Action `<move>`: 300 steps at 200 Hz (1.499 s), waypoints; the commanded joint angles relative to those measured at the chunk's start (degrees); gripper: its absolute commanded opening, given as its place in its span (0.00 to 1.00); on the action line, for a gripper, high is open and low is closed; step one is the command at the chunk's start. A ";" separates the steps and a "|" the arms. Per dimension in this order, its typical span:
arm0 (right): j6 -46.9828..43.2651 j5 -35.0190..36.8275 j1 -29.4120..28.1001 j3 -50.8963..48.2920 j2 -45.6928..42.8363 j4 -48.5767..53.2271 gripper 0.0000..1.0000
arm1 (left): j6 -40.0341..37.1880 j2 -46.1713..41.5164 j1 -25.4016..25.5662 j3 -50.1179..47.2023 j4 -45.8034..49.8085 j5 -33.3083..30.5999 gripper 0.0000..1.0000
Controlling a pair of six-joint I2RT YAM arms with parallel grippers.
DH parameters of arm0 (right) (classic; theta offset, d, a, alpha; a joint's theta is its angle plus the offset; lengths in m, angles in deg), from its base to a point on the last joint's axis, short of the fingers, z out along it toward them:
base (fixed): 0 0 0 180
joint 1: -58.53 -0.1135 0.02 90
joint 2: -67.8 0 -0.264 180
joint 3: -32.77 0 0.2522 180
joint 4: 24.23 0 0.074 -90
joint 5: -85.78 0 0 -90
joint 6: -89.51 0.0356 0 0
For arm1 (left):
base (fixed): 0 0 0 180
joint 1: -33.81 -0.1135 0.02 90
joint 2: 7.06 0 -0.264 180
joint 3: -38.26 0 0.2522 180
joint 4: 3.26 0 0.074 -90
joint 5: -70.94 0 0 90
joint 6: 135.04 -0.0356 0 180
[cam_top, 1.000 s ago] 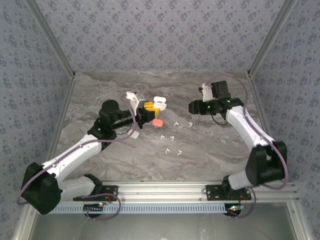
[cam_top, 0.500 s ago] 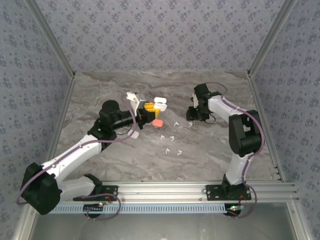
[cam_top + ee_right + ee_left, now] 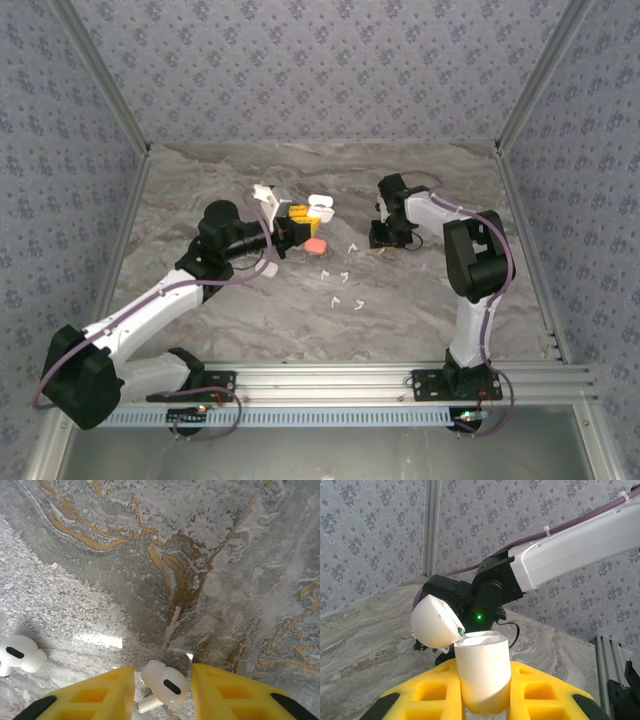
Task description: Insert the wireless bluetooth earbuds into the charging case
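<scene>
Case (image 3: 320, 208) is clamped in my left gripper (image 3: 287, 222) in the overhead view, lid flipped open. Loose white earbuds (image 3: 358, 304) are scattered on the table (image 3: 420, 310) between my arms, and my right gripper (image 3: 384, 240) is down by the one furthest right.

Left wrist cam: my yellow fingers (image 3: 540, 692) squeeze the case from both sides, lid (image 3: 436, 621) hanging off to the left.

Right wrist cam: one earbud (image 3: 162, 682) lies on the marble right between my fingers. Jaws are narrow, with a slim gap either side, not touching it yet. A second earbud (image 3: 17, 656) sits off to the left.
</scene>
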 commanded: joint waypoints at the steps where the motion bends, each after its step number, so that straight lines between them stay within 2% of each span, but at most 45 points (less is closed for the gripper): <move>1: 0.57 0.78 -0.56 1.62 1.91 0.95 0.35 | -0.31 -1.31 0.34 0.22 -0.49 0.04 0.13; 48: -0.41 1.48 -1.17 1.21 2.07 -0.55 0.27 | -0.07 -1.40 0.48 0.20 -0.18 0.03 0.13; 88: -2.73 2.54 -1.55 -1.14 -3.08 -2.95 0.22 | 0.38 -1.38 0.47 0.04 -0.11 0.01 0.13; 155: -13.25 -3.08 -1.73 -10.32 -25.45 -9.58 0.21 | 6.07 -0.48 0.44 -3.48 -8.35 0.08 0.12; 205: -21.88 -8.26 -4.73 -11.74 -43.25 -13.18 0.22 | 8.13 1.65 0.46 -2.42 -11.82 2.28 0.12; 231: -24.76 -9.50 -7.18 -11.07 -49.33 -16.00 0.23 | 8.24 2.91 0.66 -1.29 -12.60 3.52 0.12; 258: -28.86 -7.21 -11.69 -8.91 -51.18 -16.94 0.23 | 7.87 4.34 1.57 0.09 -13.01 4.63 0.12; 300: -31.95 -5.11 -15.68 -4.74 -48.11 -16.91 0.24 | 7.87 6.02 2.66 1.23 -14.07 5.29 0.12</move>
